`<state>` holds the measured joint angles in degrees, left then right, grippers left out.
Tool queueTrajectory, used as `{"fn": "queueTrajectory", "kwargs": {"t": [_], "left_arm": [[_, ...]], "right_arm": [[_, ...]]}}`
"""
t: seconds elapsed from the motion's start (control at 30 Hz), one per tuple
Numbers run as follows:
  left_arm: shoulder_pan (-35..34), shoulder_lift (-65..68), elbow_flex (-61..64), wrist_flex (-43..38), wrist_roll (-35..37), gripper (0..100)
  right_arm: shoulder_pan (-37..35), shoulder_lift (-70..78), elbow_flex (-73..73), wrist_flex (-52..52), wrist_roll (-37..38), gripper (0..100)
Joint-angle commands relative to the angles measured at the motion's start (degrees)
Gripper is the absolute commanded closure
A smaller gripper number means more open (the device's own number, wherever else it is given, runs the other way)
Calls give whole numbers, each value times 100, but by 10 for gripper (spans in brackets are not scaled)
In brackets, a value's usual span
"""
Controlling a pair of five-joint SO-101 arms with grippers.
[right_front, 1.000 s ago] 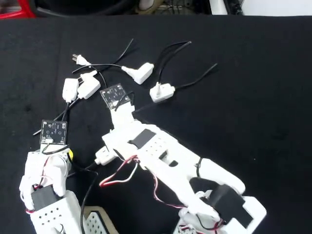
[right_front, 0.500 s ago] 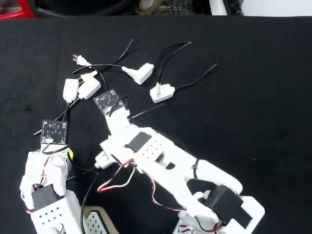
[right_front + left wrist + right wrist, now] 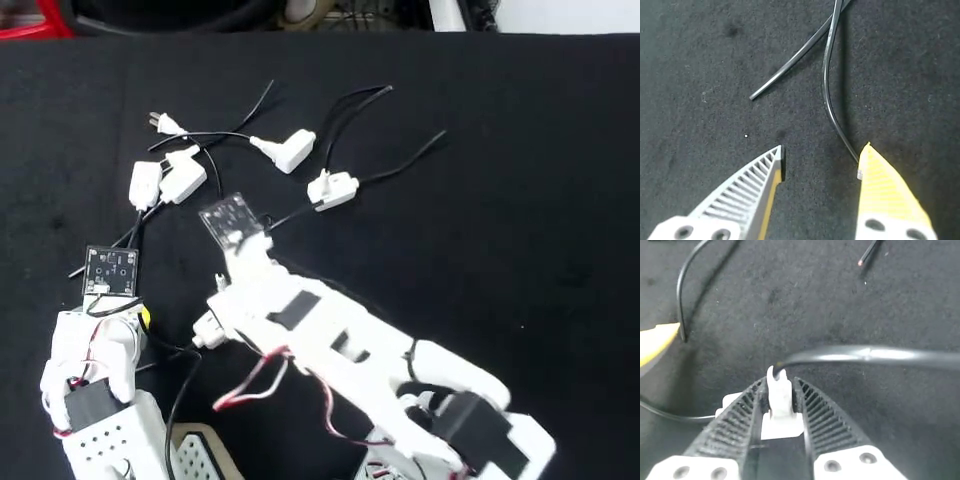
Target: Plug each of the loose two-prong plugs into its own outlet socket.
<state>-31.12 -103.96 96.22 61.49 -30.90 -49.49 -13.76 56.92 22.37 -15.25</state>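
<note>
One white plug [image 3: 779, 399] sat clenched between the dark ribbed jaws of the right gripper [image 3: 778, 381]. It was nipped across its body, and its black cord [image 3: 870, 356] left from the end that poked past the tips (the prongs could not be made out). The left gripper [image 3: 823, 147] hung released low over the black table [image 3: 520, 250], grasping nothing. A loose cord [image 3: 827, 95] ran up to its yellow finger [image 3: 880, 190].

In the high view the right arm [image 3: 340, 335] lay from five o'clock toward eleven across the table's middle. Farther out lay the other white parts:
- a blocky piece [image 3: 333, 188] at twelve o'clock of the table's centre;
- an angled piece [image 3: 287, 149] beyond it toward eleven;
- a pair of pieces [image 3: 183, 180] at ten;
- a pronged plug [image 3: 163, 123], farthest off, near eleven.

Which of these were sockets could not be told.

The held plug looked light, hard and smooth, so it seemed likely to twist in the pinch when its springy cord tugged. The flat sides of the body, close to the cord end, seemed the best hold, since that would leave the prongs free.
</note>
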Motion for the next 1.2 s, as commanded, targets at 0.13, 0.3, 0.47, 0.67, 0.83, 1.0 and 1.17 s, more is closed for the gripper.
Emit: {"fn": "queueTrajectory", "kwargs": {"t": [0.13, 0.3, 0.47, 0.67, 0.83, 1.0, 1.17], "left_arm": [[-48, -44, 110, -79, 0, 755], [-48, -44, 110, -79, 0, 755], [-48, -44, 110, -79, 0, 755], [-40, -44, 110, -70, 0, 755], [-40, -44, 110, -70, 0, 755], [-31, -44, 101, -70, 9, 755], [-31, -44, 101, -70, 9, 755]], "right_arm": [[-448, -1068, 1534, -668, 53, 987], [-510, -1147, 1420, 44, 62, 987], [-668, -1147, 1385, 299, 167, 987], [-325, -1200, 1270, -158, 413, 987], [-9, -1200, 1218, -633, 422, 986], [-237, -1745, 1218, -571, 396, 986], [-246, -2941, 1244, 255, 387, 986]]}}
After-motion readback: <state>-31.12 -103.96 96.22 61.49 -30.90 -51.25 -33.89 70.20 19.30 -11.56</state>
